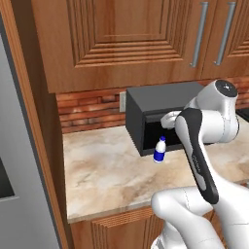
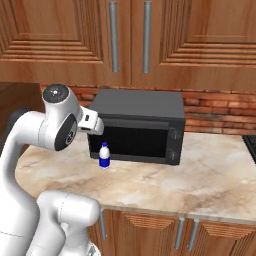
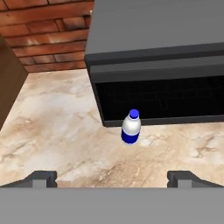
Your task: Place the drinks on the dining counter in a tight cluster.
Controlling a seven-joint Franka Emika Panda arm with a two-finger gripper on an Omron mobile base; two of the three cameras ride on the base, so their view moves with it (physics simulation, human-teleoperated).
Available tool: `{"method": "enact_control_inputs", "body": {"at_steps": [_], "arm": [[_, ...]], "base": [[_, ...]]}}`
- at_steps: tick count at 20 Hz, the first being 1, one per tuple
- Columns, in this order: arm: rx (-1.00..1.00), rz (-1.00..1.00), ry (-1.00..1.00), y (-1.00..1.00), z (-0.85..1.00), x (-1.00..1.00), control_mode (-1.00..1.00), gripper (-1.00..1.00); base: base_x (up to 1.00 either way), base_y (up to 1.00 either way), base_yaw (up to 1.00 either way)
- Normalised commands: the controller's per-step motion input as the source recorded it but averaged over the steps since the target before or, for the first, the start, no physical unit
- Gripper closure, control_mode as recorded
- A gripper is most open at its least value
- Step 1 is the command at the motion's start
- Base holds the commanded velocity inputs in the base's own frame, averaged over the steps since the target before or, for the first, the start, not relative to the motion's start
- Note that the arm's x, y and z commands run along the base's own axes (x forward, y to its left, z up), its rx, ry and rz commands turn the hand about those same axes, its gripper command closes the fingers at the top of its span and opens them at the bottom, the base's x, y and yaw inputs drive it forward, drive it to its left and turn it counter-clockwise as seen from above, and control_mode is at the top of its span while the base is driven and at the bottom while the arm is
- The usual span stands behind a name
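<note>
Left base view: a small white-and-blue bottle (image 1: 160, 150) stands upright on the beige marble-patterned counter (image 1: 107, 175), just in front of the near left corner of the black microwave (image 1: 160, 109), at about 4 o'clock from picture centre. The white arm (image 1: 199, 146) rises from 4 o'clock and bends across the microwave front. Wooden upper cabinets (image 1: 126, 39) hang at 12 o'clock, a red brick wall (image 1: 87, 109) beneath them.

Right base view: the bottle (image 2: 104, 155) stands at 7 o'clock of centre, before the microwave (image 2: 137, 125) door's left end. The arm (image 2: 55, 125) sits at 9 o'clock.

Hand view: the gripper (image 3: 112, 177) at 6 o'clock has its fingertips (image 3: 41, 177) spread wide, nothing between them. The bottle (image 3: 131, 127) stands beyond them, near centre, upright, against the microwave (image 3: 157, 57) front's lower edge.
</note>
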Motion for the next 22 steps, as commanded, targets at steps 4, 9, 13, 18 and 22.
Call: {"method": "enact_control_inputs", "body": {"at_steps": [4,9,13,18,22], "arm": [[0.0,0.0,0.0,0.0,0.0,-0.05,-1.0,-1.0],[0.0,-0.03,0.0,0.0,0.01,-0.28,-1.0,-1.0],[-0.08,-0.08,0.0,0.0,0.04,-0.27,-1.0,-1.0],[-0.08,-0.06,0.02,-0.07,-0.21,-0.07,-1.0,-1.0],[0.0,0.0,0.09,-0.26,-0.56,0.26,-1.0,-1.0]], "base": [[-0.01,0.0,0.0],[0.0,0.0,0.0],[0.0,0.0,0.0],[0.0,0.0,0.0],[0.0,0.0,0.0]]}}
